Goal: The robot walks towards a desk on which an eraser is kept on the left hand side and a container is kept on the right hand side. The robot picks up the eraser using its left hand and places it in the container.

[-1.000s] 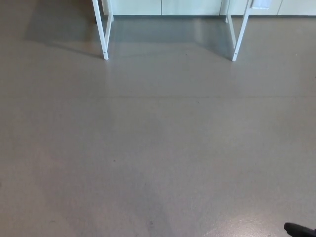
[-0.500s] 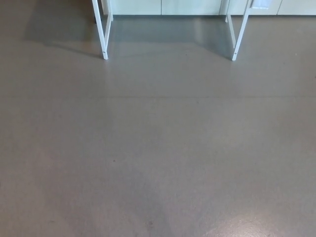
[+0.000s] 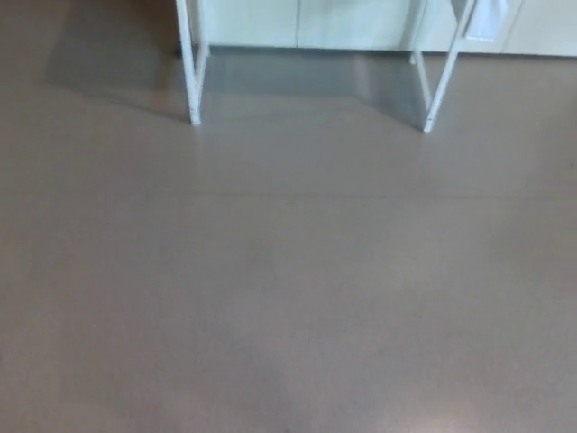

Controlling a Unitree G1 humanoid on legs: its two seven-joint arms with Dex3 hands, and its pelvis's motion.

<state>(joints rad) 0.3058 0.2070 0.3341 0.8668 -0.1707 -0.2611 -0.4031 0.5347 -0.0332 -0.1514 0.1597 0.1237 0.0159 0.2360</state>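
A: We look down from the head camera and it is nearly all grey floor [image 3: 288, 298] — a wide bare stretch, a bit blurred.

B: And at the top edge, two white legs [image 3: 191, 72] and [image 3: 439, 77] of the bench, with pale cabinet fronts [image 3: 297, 20] behind them. Only the legs show; the benchtop is out of the picture.

A: So the eraser and the container?

B: Neither can be seen. By the task they sit up on that bench, eraser to the left, container to the right, but these frames give no sight of them.

A: And the hands?

B: Neither hand is in the picture, so whether the fingers are apart or together I cannot tell.

A: Then the step in hand, I'd judge, is the walk-up — very early in the task, nothing picked yet.

B: Agreed. To do it well, I'd say keep the two legs evenly framed so the body arrives square to the bench, not angled.

A: And favour the left side a little?

B: A touch, perhaps, since the left hand must reach the eraser — but the container on the right has to stay in reach too. Centre is the safer bet.

A: Stopping point matters.

B: Yes: close enough to reach, short of knocking those legs. Then tilt the view up to find the eraser before any reach begins.
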